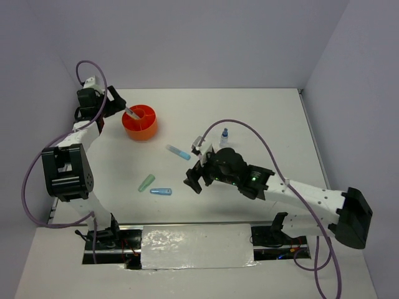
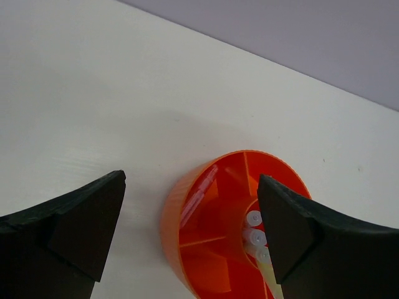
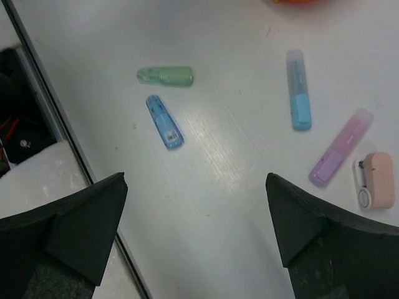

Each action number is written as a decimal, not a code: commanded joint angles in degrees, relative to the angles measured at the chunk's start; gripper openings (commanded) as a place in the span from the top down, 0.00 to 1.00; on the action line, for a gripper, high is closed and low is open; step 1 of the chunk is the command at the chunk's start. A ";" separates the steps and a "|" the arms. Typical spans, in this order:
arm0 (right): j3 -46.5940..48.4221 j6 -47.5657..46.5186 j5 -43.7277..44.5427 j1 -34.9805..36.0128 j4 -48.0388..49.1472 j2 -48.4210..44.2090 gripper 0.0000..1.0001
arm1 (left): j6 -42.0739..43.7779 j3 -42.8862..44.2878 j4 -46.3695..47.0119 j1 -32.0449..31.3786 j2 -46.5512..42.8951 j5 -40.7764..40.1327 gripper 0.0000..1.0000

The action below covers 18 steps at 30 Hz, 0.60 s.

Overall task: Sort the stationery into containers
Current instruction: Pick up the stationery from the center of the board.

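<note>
The left gripper is hanging over the tub, which is sitting near the far left corner of the tabletop. Its jaws are standing wide apart and it is holding nothing. Some pens are standing in the middle ring of the tub, and a see-through piece is leaning in one outer slot.

The right gripper is hovering over the middle of the tabletop, also spread wide with nothing in it. Below it, the green marker and the short blue marker are lying close together, toward the near edge. The long blue marker is lying alone. The purple marker is lying just beside the eraser; I cannot tell if they are touching. The bottle is standing apart, farther from the near edge.

I am guessing the left arm is done at the tub and the right arm is picking next. The left arm should be going straight up, so its fingers are not bumping the pens or tipping the tub. The right arm should be choosing a piece lying alone, like the long blue marker. It should be turning so one finger is coming down on each long side, then pinching the middle so the marker is not swinging. The purple marker is trickier, because a finger could be pushing the eraser away.
</note>
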 commanded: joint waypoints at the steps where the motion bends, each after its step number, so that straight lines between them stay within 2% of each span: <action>1: 4.42 -0.94 -1.95 0.20 1.69 9.08 0.02 | -4.34 3.89 -5.32 -0.06 -7.05 -10.71 0.01; 2: 5.92 -1.11 -1.69 0.47 1.08 11.65 0.03 | -7.57 5.46 -8.56 -0.15 -8.21 -14.42 0.01; 3: 7.24 -1.55 -1.43 0.82 -0.06 14.03 0.05 | -9.17 9.48 -17.64 -0.15 -9.35 -17.33 0.01; 5: 11.37 -2.34 -0.63 2.40 -1.38 20.97 0.09 | -13.29 15.11 -29.01 -0.15 -11.03 -22.87 0.01; 6: 14.26 -4.52 -0.63 3.19 -2.86 23.17 0.10 | -14.45 20.54 -40.99 -0.15 -11.47 -24.63 0.01; 9: 21.89 -9.35 -0.11 6.26 -8.21 32.40 0.16 | -15.95 21.49 -51.19 -0.15 -16.29 -23.43 0.01; 10: 24.02 -10.60 0.07 6.97 -9.81 34.77 0.18 | -15.86 19.65 -51.31 -0.06 -21.36 -20.98 0.01; 12: 29.89 -13.32 -0.28 7.85 -14.45 41.36 0.25 | -14.47 9.82 -48.43 -0.15 -27.79 -17.37 0.01; 13: 31.41 -13.94 -0.80 7.94 -15.70 44.87 0.27 | -13.15 3.26 -44.41 -0.06 -34.09 -15.35 0.01; 15: 35.18 -15.17 -1.60 7.94 -18.43 47.61 0.31 | -11.74 -1.79 -42.09 -0.15 -41.05 -15.25 0.01; 18: 38.27 -15.97 -2.30 8.38 -20.89 51.40 0.32 | -8.66 -7.08 -41.91 -0.06 -45.56 -13.50 0.01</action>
